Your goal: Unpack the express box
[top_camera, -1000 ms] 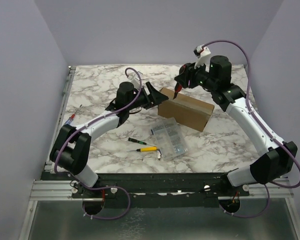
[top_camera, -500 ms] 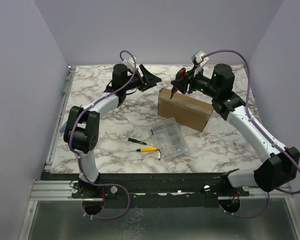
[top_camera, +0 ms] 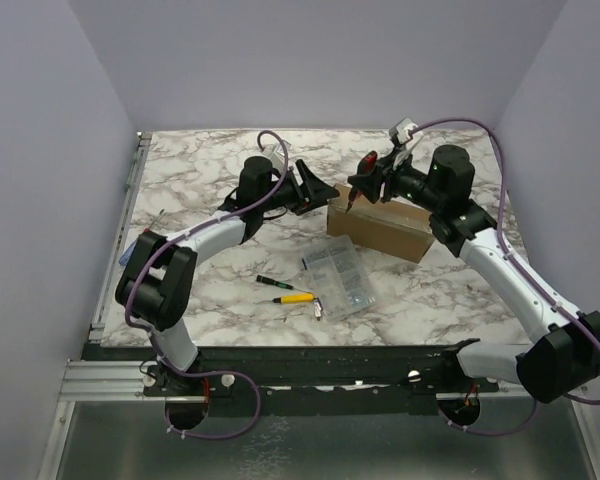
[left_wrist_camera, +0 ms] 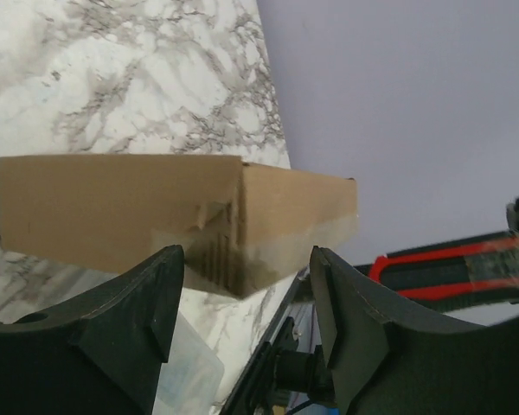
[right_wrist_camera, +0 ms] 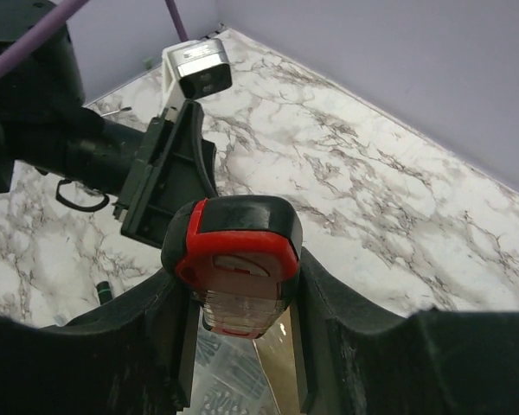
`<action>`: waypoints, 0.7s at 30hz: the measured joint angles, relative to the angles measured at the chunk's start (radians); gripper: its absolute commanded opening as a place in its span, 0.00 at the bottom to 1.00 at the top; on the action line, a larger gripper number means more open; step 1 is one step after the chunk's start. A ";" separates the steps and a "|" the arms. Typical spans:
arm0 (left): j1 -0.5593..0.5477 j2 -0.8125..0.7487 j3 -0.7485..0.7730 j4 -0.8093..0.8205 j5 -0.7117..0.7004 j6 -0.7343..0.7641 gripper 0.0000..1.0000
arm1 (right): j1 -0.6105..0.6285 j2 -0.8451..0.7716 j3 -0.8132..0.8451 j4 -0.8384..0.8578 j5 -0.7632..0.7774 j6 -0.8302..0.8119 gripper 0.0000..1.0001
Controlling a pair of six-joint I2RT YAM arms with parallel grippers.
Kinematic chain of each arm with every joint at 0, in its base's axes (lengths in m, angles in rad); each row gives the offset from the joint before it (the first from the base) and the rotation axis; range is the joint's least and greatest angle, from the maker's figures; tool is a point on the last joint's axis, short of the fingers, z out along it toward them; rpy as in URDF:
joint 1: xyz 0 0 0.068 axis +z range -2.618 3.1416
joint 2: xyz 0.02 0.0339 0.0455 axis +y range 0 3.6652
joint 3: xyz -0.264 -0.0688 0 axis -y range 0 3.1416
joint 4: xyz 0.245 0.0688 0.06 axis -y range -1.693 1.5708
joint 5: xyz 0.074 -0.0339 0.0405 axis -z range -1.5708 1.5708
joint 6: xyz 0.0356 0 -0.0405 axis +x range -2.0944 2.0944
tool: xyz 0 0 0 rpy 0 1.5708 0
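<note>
The express box (top_camera: 378,226), a long, deep brown cardboard box, lies closed on the marble table right of centre. In the left wrist view its taped corner (left_wrist_camera: 209,226) faces me. My left gripper (top_camera: 317,188) hovers at the box's left end, open, with nothing between its fingers (left_wrist_camera: 152,298). My right gripper (top_camera: 370,178) is above the box's back left corner, shut on a red and black utility knife (right_wrist_camera: 235,244) that points down. The knife's tip (top_camera: 351,204) hangs at the box's top edge; I cannot tell whether it touches.
A clear plastic compartment case (top_camera: 338,277) lies in front of the box. Left of it are a yellow-handled tool (top_camera: 296,297) and a small green and black screwdriver (top_camera: 270,283). Purple walls close in the table on three sides.
My left gripper swung out toward the back of the table and came back to the box's left end. The box has shifted slightly right. The right gripper keeps the knife.
</note>
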 measured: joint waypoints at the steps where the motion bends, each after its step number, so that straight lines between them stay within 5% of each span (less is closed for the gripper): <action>1: -0.012 -0.026 -0.019 0.001 -0.011 -0.004 0.67 | -0.001 -0.017 -0.007 -0.007 0.005 0.000 0.00; 11: -0.072 -0.113 -0.063 0.051 -0.026 -0.060 0.70 | -0.014 -0.145 -0.055 -0.033 0.033 -0.001 0.00; 21: 0.040 0.074 0.285 -0.094 0.005 0.024 0.69 | -0.014 -0.085 -0.021 -0.003 0.018 -0.079 0.00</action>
